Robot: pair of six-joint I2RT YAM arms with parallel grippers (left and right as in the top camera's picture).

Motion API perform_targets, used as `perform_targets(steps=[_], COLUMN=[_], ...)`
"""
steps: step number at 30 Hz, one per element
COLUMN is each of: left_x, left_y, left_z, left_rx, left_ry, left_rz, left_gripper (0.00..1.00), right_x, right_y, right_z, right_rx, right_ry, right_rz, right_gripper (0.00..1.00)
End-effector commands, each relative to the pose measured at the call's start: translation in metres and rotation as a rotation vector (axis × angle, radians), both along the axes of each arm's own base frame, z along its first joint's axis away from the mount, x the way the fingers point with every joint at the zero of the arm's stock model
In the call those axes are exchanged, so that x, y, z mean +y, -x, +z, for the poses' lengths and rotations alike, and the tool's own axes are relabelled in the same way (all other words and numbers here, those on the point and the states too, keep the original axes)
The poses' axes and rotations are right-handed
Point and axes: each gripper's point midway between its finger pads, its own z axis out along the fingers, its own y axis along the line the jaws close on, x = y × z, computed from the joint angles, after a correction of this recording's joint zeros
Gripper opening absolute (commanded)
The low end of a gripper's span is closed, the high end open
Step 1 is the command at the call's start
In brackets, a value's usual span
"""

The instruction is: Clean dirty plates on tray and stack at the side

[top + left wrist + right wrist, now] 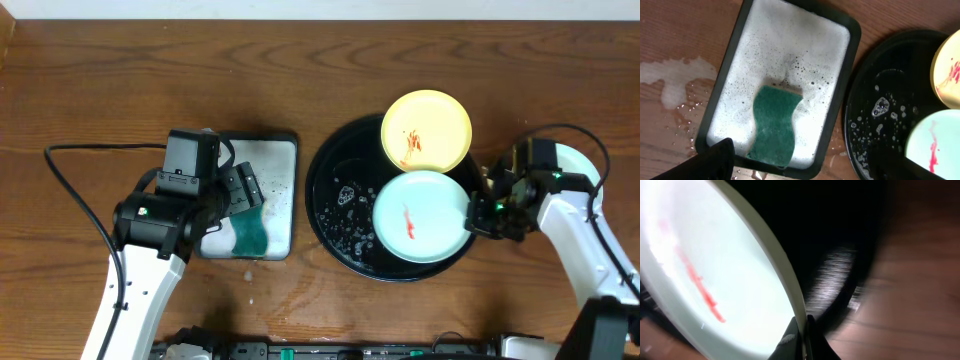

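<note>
The black tray (pixel 335 200) holds a yellow plate (pixel 427 130) with sauce smears, resting on its far rim, and a mint-green plate (pixel 420 215) with a red smear. My right gripper (pixel 478 208) is shut on that mint plate's right rim; in the right wrist view the fingers (pixel 802 335) pinch the plate's edge (pixel 715 255), tilting it over the tray (pixel 840 240). Another pale plate (pixel 582 160) lies partly hidden behind the right arm. My left gripper (pixel 248 200) is open and empty above the green sponge (pixel 775 125).
A grey rectangular tray (pixel 282 165) full of soapy foam holds the sponge (pixel 247 235), left of the black tray (pixel 890 100). Foam flecks lie on the black tray's left side. Water is spilled on the wood (pixel 670 80) left of the grey tray. My left arm's cable loops out above the table.
</note>
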Motion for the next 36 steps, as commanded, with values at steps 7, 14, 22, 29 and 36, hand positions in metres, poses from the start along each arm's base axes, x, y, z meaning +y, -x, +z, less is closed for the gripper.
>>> perform_targets(steps=[7, 14, 22, 29, 36], left_x=[0.001, 0.001, 0.0, 0.0, 0.011], left_y=[-0.001, -0.001, -0.001, 0.005, 0.012], left_z=[0.003, 0.003, 0.003, -0.023, -0.111], left_rx=[-0.006, -0.007, -0.003, 0.087, 0.319], left_ry=[-0.005, -0.005, 0.011, -0.015, -0.1], left_rz=[-0.002, -0.002, 0.004, -0.001, 0.051], left_gripper=[0.85, 0.85, 0.85, 0.8, 0.71], right_x=[0.057, 0.084, 0.071, 0.06, 0.061], right_y=[-0.024, -0.032, -0.044, -0.061, -0.058], right_z=[-0.001, -0.017, 0.029, 0.105, 0.132], right_rx=[-0.069, -0.092, -0.185, -0.38, -0.467], right_ry=[0.051, 0.098, 0.131, 0.163, 0.148], right_rz=[-0.06, -0.057, 0.136, 0.289, 0.282], right_gripper=[0.01, 0.04, 0.33, 0.39, 0.41])
